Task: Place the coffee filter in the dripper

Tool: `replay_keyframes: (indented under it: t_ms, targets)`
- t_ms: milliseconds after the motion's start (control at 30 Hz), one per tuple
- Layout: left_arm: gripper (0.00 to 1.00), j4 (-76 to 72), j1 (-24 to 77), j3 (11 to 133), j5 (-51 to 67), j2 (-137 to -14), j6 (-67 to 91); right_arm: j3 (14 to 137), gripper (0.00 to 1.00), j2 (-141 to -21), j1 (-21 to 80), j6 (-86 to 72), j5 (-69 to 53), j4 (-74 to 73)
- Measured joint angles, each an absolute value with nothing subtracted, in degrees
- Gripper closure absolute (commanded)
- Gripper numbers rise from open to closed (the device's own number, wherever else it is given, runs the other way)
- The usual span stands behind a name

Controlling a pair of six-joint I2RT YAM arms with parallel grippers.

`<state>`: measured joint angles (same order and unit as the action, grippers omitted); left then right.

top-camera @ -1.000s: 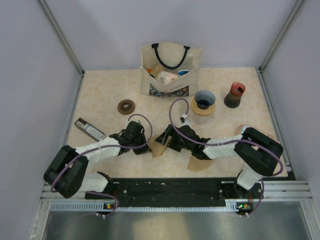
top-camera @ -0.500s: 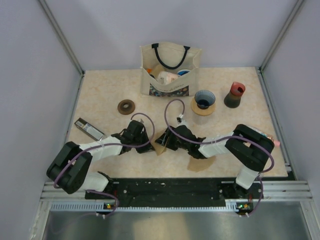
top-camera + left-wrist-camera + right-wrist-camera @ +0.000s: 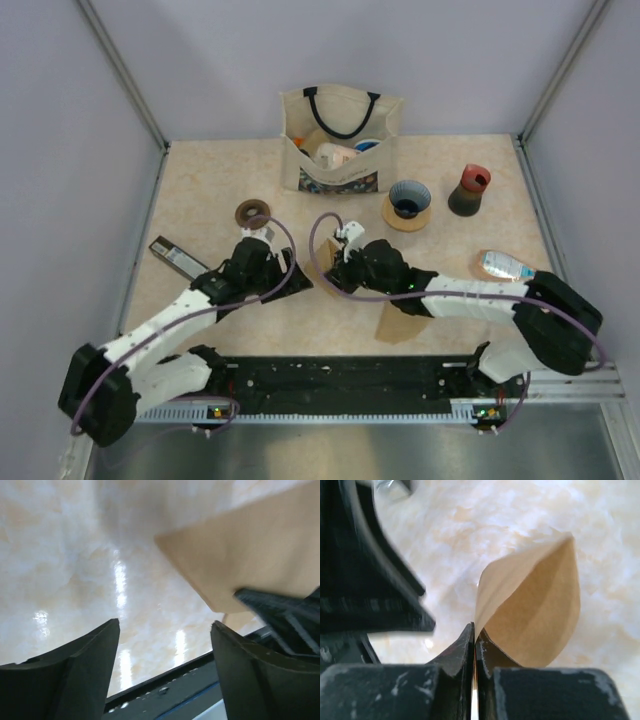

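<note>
The coffee filter (image 3: 535, 605), thin tan paper, bulges open into a cone shape. My right gripper (image 3: 474, 627) is shut on its edge. Seen from above, that gripper (image 3: 332, 276) hangs over the middle of the table. My left gripper (image 3: 166, 623) is open and empty, with the filter (image 3: 250, 545) just beyond its fingers, up and to the right. From above, the left gripper (image 3: 294, 280) is close to the left of the right one. The blue dripper (image 3: 408, 203) on its tan ring stands behind and to the right, with its cone empty.
A cloth bag (image 3: 340, 140) with items stands at the back centre. A dark grinder (image 3: 468, 190) with a red top is right of the dripper. A brown ring (image 3: 253, 213) and a flat black object (image 3: 178, 258) lie left. Another tan paper (image 3: 400, 322) and a plastic bottle (image 3: 505, 265) lie near my right arm.
My left gripper opened, let go of the filter and rose. My right gripper closed on the filter's edge and moved slightly toward the back.
</note>
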<state>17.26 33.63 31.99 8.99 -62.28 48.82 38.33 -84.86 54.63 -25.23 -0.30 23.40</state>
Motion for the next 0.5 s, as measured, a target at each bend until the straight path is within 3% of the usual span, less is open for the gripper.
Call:
replay_keyframes:
  t_ms: [33, 233, 367, 500]
  targets:
    - [0.01, 19.6, 33.6, 33.2, 8.0, -58.8, 48.3, 38.3, 1.0, -82.0, 54.6, -18.2, -2.5, 21.0]
    - [0.01, 27.8, 33.4, 41.6, 3.1, -46.4, 46.3, 38.3, 1.0, -67.9, 54.7, 23.0, -15.2, -0.8]
    - [0.01, 30.2, 33.0, 45.4, 3.3, -45.7, 45.0, 38.9, 1.0, -60.0, 54.8, 42.6, -20.3, -14.0]
    - [0.01, 29.6, 32.9, 46.8, 11.2, -48.8, 42.1, 43.7, 1.0, -58.0, 54.8, 56.2, -25.3, -24.0]
